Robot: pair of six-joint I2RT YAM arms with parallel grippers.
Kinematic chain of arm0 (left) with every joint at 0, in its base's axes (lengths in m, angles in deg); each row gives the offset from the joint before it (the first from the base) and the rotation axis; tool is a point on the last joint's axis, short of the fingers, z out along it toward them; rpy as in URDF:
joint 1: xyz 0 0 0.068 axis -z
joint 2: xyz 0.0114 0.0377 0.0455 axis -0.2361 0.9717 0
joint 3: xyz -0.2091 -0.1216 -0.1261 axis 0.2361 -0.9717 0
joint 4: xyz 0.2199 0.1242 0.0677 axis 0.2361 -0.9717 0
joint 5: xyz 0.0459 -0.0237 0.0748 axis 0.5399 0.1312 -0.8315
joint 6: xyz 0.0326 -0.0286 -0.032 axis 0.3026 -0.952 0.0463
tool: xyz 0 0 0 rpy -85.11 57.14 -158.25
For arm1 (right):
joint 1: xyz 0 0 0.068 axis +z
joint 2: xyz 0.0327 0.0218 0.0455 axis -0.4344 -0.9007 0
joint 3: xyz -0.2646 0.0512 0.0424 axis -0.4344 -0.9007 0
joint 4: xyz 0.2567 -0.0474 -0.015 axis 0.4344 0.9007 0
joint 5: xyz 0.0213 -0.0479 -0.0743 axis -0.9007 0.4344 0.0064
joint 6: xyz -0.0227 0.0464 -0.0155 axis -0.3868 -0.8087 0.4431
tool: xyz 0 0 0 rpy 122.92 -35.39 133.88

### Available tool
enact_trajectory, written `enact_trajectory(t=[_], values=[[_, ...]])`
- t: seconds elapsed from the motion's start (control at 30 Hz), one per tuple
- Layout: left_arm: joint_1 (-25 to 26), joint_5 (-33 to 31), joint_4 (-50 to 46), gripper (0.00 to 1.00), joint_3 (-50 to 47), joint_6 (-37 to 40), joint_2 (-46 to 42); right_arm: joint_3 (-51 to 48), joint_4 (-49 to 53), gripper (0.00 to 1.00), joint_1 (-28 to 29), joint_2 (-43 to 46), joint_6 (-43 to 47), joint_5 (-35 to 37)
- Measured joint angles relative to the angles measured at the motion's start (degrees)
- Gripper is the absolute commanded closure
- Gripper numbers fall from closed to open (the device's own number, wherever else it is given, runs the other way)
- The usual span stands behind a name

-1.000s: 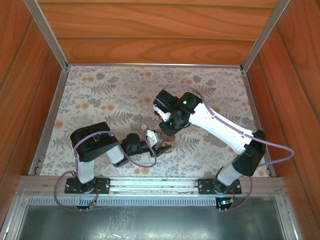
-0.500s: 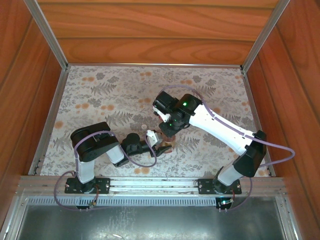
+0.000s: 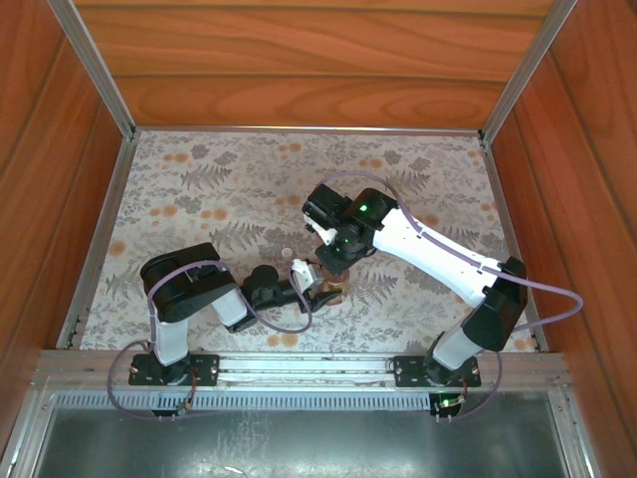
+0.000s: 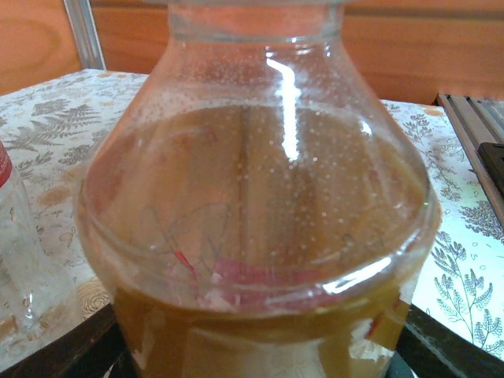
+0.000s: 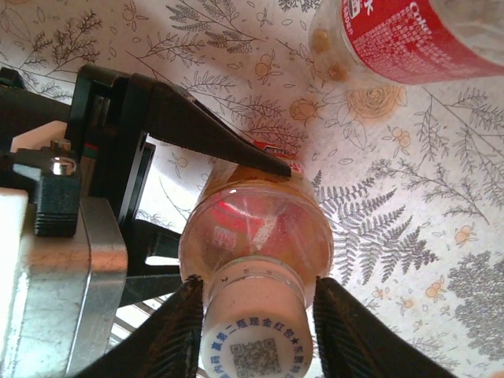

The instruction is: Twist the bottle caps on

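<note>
Where the fern-print tablecloth point(image 3: 199, 199) carries the amber bottle point(image 4: 260, 236) upright, with the clear red-labelled bottle point(image 5: 409, 39) near it, the left gripper point(image 3: 326, 290) stays clamped on the amber body. Right gripper point(image 5: 256, 291): its fingers have eased slightly apart this last second and flank the white cap point(image 5: 253, 331) seated on the neck. Whether they pinch it cannot be told. Judgement: re-gripping between twists.
</note>
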Motion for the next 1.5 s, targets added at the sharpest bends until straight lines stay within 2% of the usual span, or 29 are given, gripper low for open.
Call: enact_trajectory(t=[0.13, 0.27, 0.47, 0.7, 0.97, 1.27, 1.5], values=[[0.0, 0.02, 0.0, 0.34, 0.0, 0.02, 0.0, -0.04, -0.55, 0.34, 0.0, 0.15, -0.04, -0.09], [0.0, 0.07, 0.02, 0.34, 0.0, 0.02, 0.0, -0.48, -1.51, 0.32, 0.0, 1.29, -0.11, -0.17], [0.0, 0.07, 0.02, 0.34, 0.0, 0.02, 0.0, -0.83, -3.63, 0.37, -0.22, 4.66, -0.96, -0.68], [0.0, 0.07, 0.0, 0.34, 0.0, 0.0, 0.0, -3.1, -5.51, 0.54, -1.92, 7.65, -1.66, -2.54], [0.0, 0.07, 0.0, 0.34, 0.02, -0.02, 0.0, -5.53, -6.71, 0.65, -2.8, 7.65, -2.47, -3.45], [0.0, 0.02, -0.02, 0.34, 0.0, -0.13, 0.0, -7.32, -9.05, 0.68, -3.13, 8.55, -2.67, -4.28], [0.0, 0.11, -0.04, 0.34, 0.11, -0.13, 0.04, -8.11, -9.55, 0.61, -3.72, 9.38, -3.37, -4.63]])
